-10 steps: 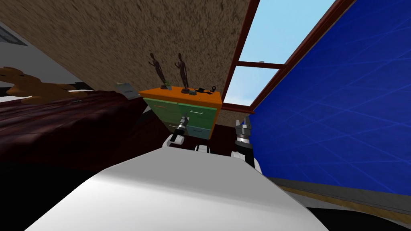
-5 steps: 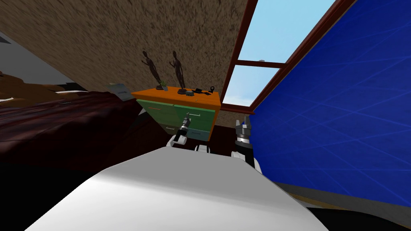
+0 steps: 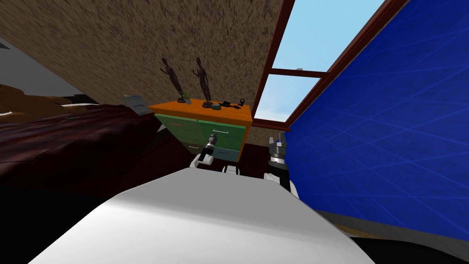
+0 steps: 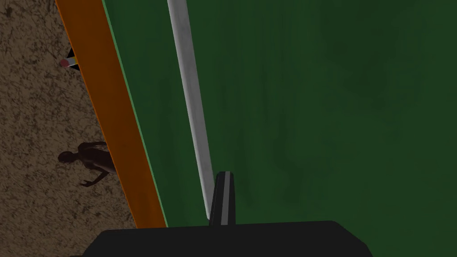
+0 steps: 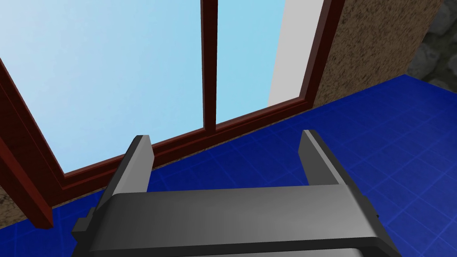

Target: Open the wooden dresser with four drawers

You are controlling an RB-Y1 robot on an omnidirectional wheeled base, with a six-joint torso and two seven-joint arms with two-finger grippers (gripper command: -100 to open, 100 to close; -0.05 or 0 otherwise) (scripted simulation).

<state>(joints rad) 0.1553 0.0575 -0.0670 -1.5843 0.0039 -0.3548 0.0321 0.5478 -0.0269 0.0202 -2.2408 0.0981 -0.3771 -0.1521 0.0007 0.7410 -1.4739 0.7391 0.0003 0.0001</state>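
My left tool (image 4: 222, 196) is pinched narrow and holds nothing, just beside the grey bar handle (image 4: 189, 98) on the green-fronted, orange-topped dresser (image 3: 183, 124). My right tool (image 5: 227, 151) stands wide and empty.

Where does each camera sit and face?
Head view: on the head, steeply down-forward at the dresser; left pincer at its green drawer, right pincer beside it.
Left wrist view: on the left hand, close on the drawer's grey handle; shut fingers beside its end.
Right wrist view: on the right hand, facing the window; open fingers.
Shared: head and left wrist show the orange top.
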